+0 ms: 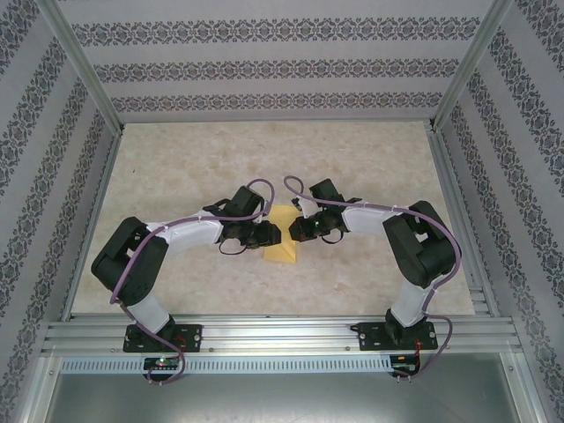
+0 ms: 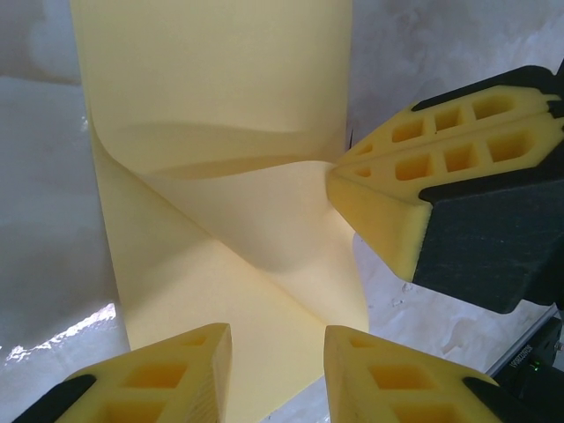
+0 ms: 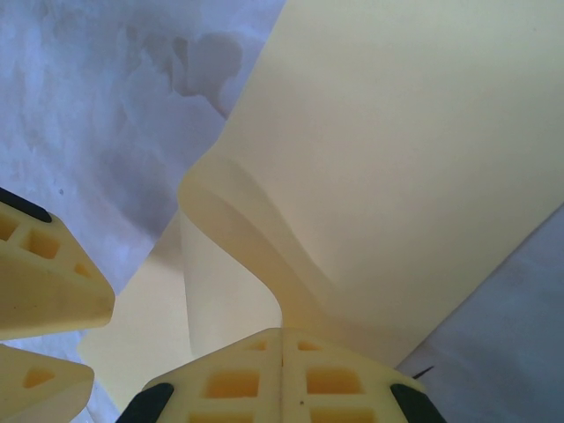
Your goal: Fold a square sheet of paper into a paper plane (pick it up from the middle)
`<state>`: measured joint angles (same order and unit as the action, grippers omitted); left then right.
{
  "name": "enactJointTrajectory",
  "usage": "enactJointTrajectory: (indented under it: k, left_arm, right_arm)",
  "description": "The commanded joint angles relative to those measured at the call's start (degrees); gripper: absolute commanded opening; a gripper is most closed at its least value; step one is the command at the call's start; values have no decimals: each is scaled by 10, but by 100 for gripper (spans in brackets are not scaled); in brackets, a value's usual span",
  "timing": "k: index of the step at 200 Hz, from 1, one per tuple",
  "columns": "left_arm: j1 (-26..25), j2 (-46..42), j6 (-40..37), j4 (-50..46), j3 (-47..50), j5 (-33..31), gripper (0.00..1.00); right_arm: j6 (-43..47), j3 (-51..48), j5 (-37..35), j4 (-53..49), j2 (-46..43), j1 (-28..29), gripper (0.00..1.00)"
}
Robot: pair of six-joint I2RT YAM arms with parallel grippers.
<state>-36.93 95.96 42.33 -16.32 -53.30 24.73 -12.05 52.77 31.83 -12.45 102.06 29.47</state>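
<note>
1. Top view: both arms reach inward and meet over the middle of the table (image 1: 220, 159), where the square sheet of paper (image 1: 284, 251) lies. The left gripper (image 1: 271, 234) is at the left edge of the sheet and the right gripper (image 1: 298, 229) at its right edge. They face each other closely, I think so that one can hold the sheet down while the other makes the fold.

2. Left wrist view: the sheet lies flat under the camera as a long strip. One part is turned over on a diagonal line but is not yet pressed, so the fold is rounded. The left gripper's fingers (image 2: 167, 374) stand partly apart, with the near end of the sheet showing between them, and they do not pinch it. The right gripper comes in from the right with its jaws closed on the edge of the turned part.

3. Right wrist view: the right gripper's own fingers (image 3: 282, 374) are pressed together, and the sheet curls up into them, so this gripper holds the paper. The raised part bends in a soft loop above the flat part. It is probably lifted like this to carry it across before creasing. At the left, the left gripper's pads show a small gap.
</note>
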Motion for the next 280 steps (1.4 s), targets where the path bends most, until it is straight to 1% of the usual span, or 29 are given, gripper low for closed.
enactJointTrajectory:
  k: [1,86,129,188,224,255,280]
  left_arm:
    - [-10,4,2,10,-17,-7,33]
    - [-12,5,2,7,-19,-7,33]
    - [-11,4,1,6,-19,-8,33]
    - [-11,3,9,8,-23,-8,32]
    - [-11,4,41,34,-26,-15,27]
    - [-11,13,71,66,-32,-8,21]
    - [-11,28,96,82,-37,-15,19]
  right_arm:
    - [6,-2,9,9,1,-4,5]
    - [-13,-16,-19,23,2,1,5]
    - [-23,-24,-20,37,2,2,5]
    - [-20,-16,-31,28,15,4,5]
    - [-18,-18,-41,25,18,8,5]
    - [-18,-19,-46,24,21,9,5]
    - [-18,-19,-45,25,21,10,5]
